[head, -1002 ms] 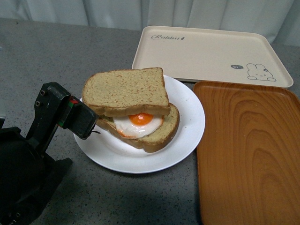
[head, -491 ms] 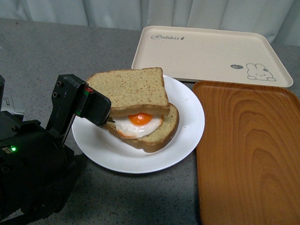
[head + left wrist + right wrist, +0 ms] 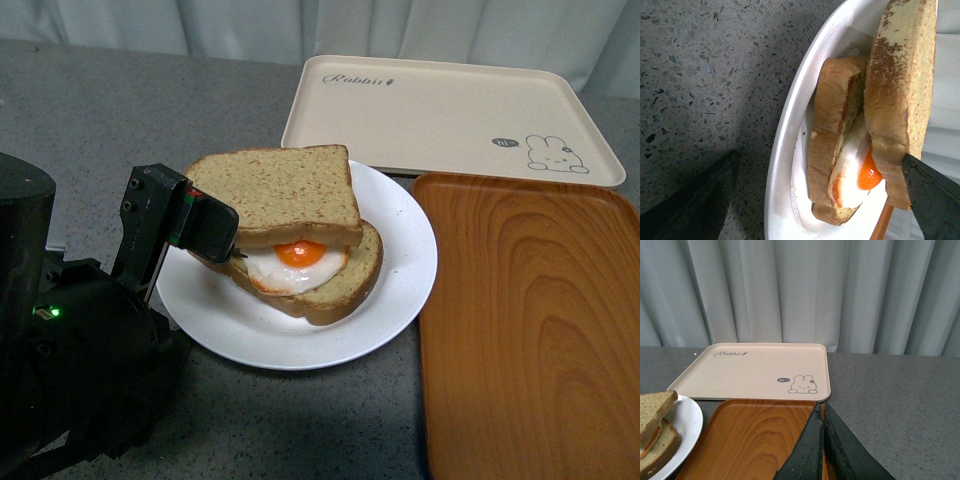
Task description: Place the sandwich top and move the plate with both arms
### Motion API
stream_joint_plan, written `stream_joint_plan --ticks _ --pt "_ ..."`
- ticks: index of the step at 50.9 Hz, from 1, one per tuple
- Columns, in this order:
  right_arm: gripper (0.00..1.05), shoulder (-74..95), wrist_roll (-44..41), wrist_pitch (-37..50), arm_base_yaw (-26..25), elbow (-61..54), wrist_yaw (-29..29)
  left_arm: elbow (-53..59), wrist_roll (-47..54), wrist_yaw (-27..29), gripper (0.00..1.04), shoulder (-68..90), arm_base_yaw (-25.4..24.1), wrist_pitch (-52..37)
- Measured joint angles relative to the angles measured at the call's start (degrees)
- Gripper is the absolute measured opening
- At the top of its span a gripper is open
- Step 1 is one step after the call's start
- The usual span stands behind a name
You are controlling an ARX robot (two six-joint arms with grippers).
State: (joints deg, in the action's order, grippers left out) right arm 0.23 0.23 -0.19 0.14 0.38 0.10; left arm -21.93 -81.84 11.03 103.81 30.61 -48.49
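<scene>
Left black fingers apart, at 9 o'clock side of round glossy white plate. Right black fingers together. Plain tan-brown speckled bread slice lies on fried egg, on plate. Plate on grey speckled surface. Orange-brown wood-grain tray at 3 o'clock of plate. Cream rabbit-print tray at 1 o'clock.

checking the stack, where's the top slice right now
Front view: the top slice lies on the egg slice on the plate, left of the wood tray.
</scene>
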Motion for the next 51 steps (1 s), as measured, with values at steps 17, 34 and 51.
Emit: stream_joint_plan --ticks 17,34,51 --pt "0.01 0.0 0.0 0.0 0.0 0.0 0.0 0.0 -1.2 -0.2 0.58 0.4 0.0 -1.5" --pt "0.01 0.0 0.0 0.0 0.0 0.0 0.0 1.0 -2.1 -0.3 0.04 0.6 -0.5 -2.8" --pt "0.01 0.0 0.0 0.0 0.0 0.0 0.0 1.6 -1.1 0.4 0.04 -1.9 -2.1 -4.2"
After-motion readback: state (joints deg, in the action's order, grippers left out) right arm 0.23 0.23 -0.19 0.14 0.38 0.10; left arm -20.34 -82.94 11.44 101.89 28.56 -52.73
